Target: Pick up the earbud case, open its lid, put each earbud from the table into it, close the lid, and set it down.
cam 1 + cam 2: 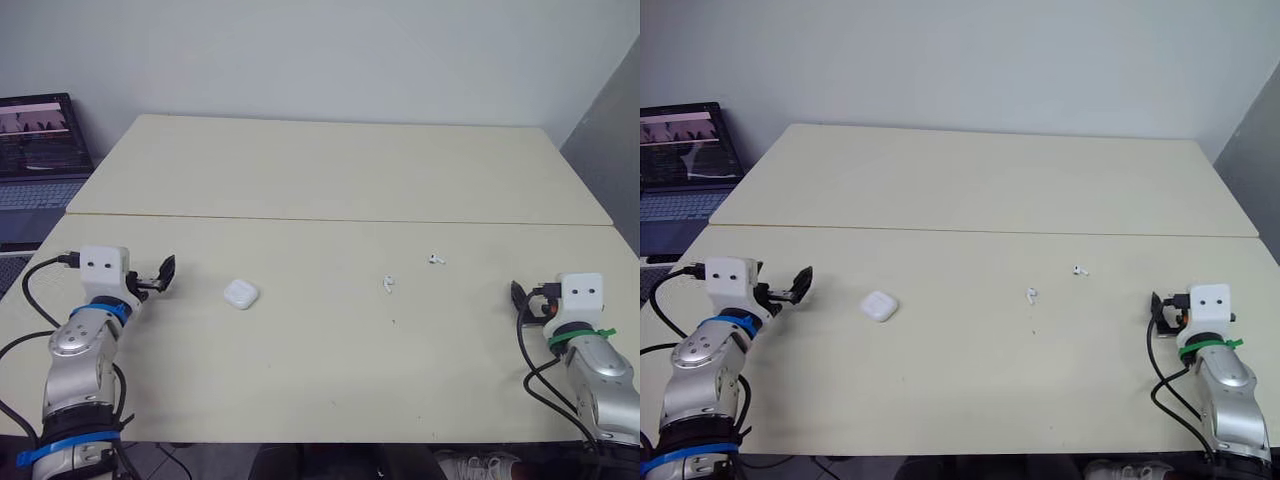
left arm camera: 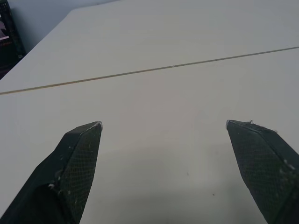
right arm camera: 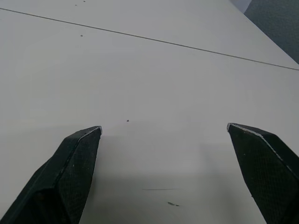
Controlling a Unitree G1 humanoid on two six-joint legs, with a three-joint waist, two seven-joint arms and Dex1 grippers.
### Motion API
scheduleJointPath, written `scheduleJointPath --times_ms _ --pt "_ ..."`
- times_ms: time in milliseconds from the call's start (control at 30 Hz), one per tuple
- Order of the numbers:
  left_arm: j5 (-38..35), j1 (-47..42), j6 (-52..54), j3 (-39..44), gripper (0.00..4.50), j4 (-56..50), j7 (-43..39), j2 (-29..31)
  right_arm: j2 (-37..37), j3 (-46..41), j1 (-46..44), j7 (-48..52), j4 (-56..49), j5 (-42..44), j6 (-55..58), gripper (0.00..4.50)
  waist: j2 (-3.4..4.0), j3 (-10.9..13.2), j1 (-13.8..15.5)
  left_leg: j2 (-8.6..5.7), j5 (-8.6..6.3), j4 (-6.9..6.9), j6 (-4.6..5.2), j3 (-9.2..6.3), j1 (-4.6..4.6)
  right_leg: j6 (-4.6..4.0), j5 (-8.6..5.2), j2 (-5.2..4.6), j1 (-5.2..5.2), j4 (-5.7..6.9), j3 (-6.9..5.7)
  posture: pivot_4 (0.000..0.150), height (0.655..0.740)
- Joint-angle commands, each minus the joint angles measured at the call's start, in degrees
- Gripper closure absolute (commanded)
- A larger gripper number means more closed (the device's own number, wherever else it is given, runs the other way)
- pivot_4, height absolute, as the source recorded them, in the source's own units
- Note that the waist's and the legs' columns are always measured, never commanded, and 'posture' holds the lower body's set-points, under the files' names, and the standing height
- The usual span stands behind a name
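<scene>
White earbud case (image 1: 241, 294) lying on the worktop (image 1: 330, 360), left hand (image 1: 165, 272) near the case, fingers spread, holding nothing, two earbuds (image 1: 388, 284) (image 1: 436, 259) right of the case, right hand (image 1: 519, 298) well apart, fingers spread too

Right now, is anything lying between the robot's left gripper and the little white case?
No. In the left eye view, the stretch of table between the left gripper and the earbud case is bare.

Silver left arm (image 1: 78, 355) with blue band (image 1: 100, 309), right arm (image 1: 600, 375) with green tie (image 1: 580, 335), white wrist boxes (image 1: 104, 263), black cables (image 1: 26, 288), mesh-textured black gripper fingers (image 2: 77, 163).
</scene>
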Motion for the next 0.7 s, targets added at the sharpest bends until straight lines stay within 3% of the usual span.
scheduleJointPath --times_ms 33,433,700 --pt "-0.8 -0.4 -1.2 1.6 0.03 -1.1 -0.4 1.1 -0.4 -0.9 -0.3 0.3 -1.8 0.6 -1.1 0.00 0.00 0.0 0.0 0.00 0.00 0.00 0.00 0.01 0.00 0.00 0.00 0.00 0.00 0.00 0.00 0.150 0.7400" --pt "-2.0 -0.6 -0.9 2.4 0.03 -2.0 -1.8 2.0 -0.9 0.0 -2.7 1.7 -0.5 0.1 -1.2 0.00 0.00 0.0 0.0 0.00 0.00 0.00 0.00 0.00 0.00 0.00 0.00 0.00 0.00 0.01 -0.01 0.150 0.7400" --pt "-10.2 4.1 10.8 4.2 0.03 -15.5 -9.9 7.1 -2.6 1.4 -7.9 6.3 1.4 1.1 -2.7 0.00 0.00 0.0 -0.3 0.03 0.00 -0.01 0.00 0.04 0.00 -0.01 -0.01 -0.01 -0.02 0.00 0.00 0.150 0.7400"
